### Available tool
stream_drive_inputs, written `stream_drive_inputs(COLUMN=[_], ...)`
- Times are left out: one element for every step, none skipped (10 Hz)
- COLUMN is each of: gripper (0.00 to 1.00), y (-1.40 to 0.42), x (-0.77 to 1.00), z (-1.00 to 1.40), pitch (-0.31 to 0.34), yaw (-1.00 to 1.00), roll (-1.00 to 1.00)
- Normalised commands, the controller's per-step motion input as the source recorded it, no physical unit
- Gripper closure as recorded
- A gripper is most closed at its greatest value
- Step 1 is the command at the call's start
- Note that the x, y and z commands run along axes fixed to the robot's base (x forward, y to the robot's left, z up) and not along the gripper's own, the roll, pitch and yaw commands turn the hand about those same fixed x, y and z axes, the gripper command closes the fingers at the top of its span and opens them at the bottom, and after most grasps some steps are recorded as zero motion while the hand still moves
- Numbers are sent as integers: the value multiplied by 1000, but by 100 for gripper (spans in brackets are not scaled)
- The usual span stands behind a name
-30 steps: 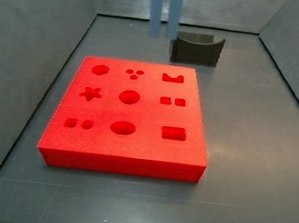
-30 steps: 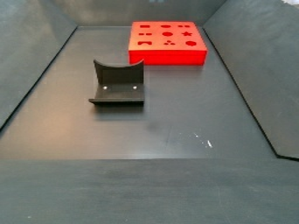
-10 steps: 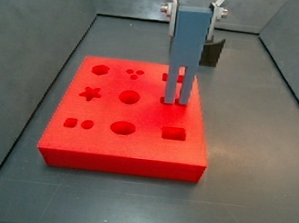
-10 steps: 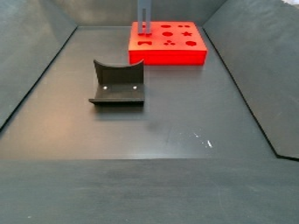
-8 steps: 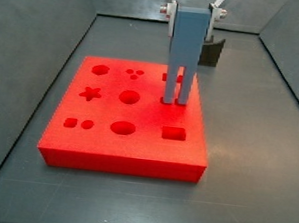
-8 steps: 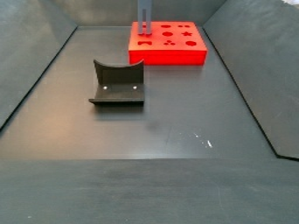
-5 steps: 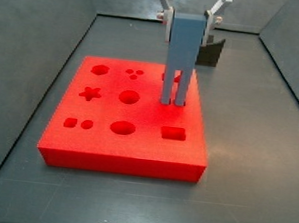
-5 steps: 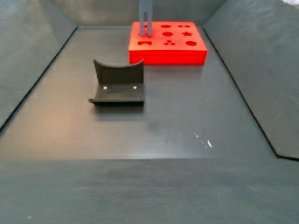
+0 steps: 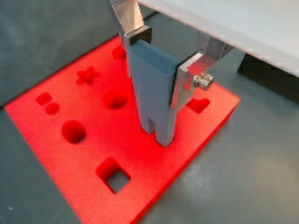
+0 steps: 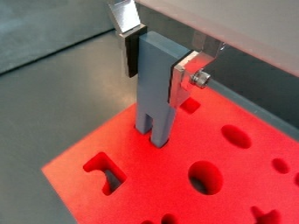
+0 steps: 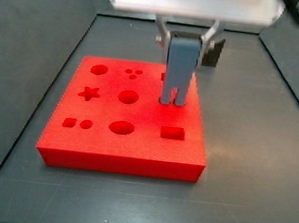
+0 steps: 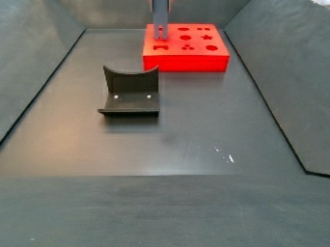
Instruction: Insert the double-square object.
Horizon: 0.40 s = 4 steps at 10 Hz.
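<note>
Since three seconds ago, when I saw the piece only as two blue strips hanging at the far edge by the dark block, the arm has carried it over the board and come down; in the last half second it has sunk further, and less blue now shows above the red.

The red board (image 11: 128,116) lies on the dark floor (image 12: 180,145), and in a side view the dark grey U-shaped block (image 12: 129,92) sits well apart from it, toward that camera. The double-square object (image 11: 180,72) stands upright on the board, its two prongs already down in the pair of square holes (image 9: 156,131). I read the step as the seating itself, part done: a good length of the block stands proud.

The gripper (image 9: 158,66) is over the board, clamped on the double-square object near its top, silver fingers (image 10: 187,77) flat against both faces. I cannot see how deep the prongs reach.

My next move, as I judge it, is a straight push down with no tilt until the block bottoms out, then letting the fingers part and lifting clear. Any sideways lean could bind the prongs.
</note>
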Motion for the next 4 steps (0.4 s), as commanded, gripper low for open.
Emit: stream_drive_inputs(gripper=[100,100,100,100], y=[0,0,-29,0], x=[94,77,111,0], z=[-594,-646,-360,0], pitch=[-63,-76,-54,0], yaw=[0,0,0,0], roll=[71,47,0,0])
